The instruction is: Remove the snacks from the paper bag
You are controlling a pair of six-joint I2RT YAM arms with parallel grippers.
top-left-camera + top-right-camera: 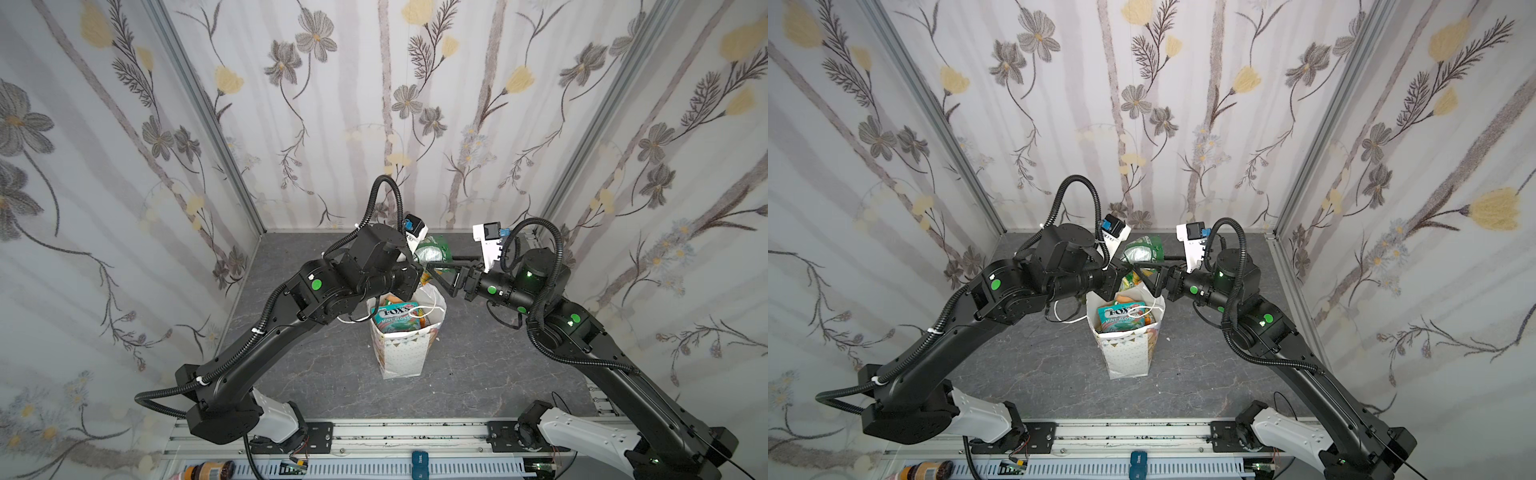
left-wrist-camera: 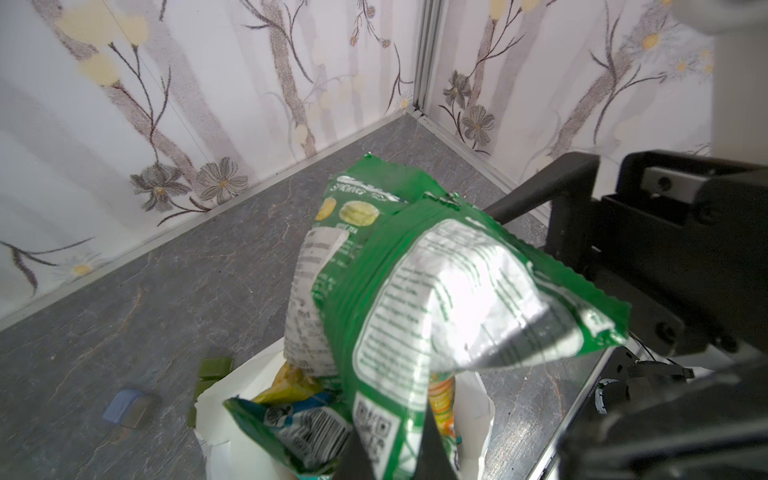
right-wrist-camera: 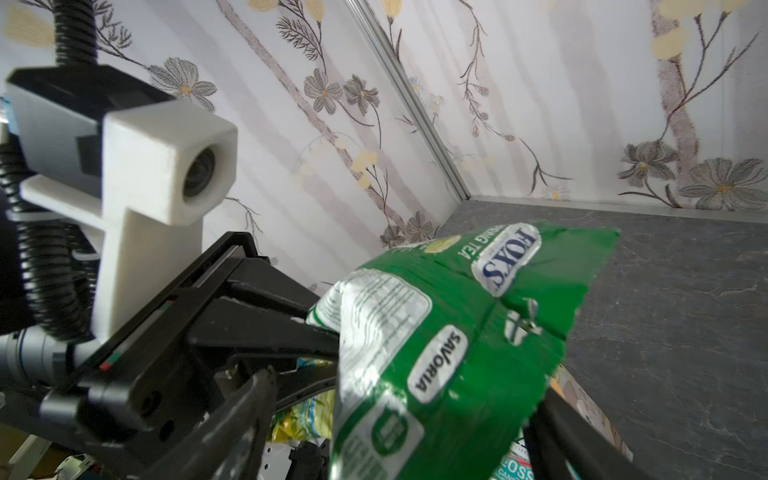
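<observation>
The white paper bag (image 1: 401, 353) (image 1: 1129, 357) stands upright mid-table, its rim (image 2: 249, 374) showing in the left wrist view. A teal snack packet (image 1: 395, 318) (image 1: 1121, 318) and yellow-orange ones lie in its mouth. Above the bag's far side hangs a crumpled green snack packet (image 1: 432, 251) (image 1: 1144, 249) (image 2: 436, 299) (image 3: 457, 332). My left gripper (image 1: 420, 268) (image 2: 395, 457) is shut on its lower edge. My right gripper (image 1: 430, 272) (image 1: 1136, 269) (image 3: 395, 436) reaches in from the right, open, with one finger on each side of the packet.
Small dark green blocks (image 2: 214, 368) and a blue block (image 2: 129, 407) lie on the grey table behind the bag. Papered walls close in the back and both sides. The mounting rail (image 1: 395, 436) runs along the front edge.
</observation>
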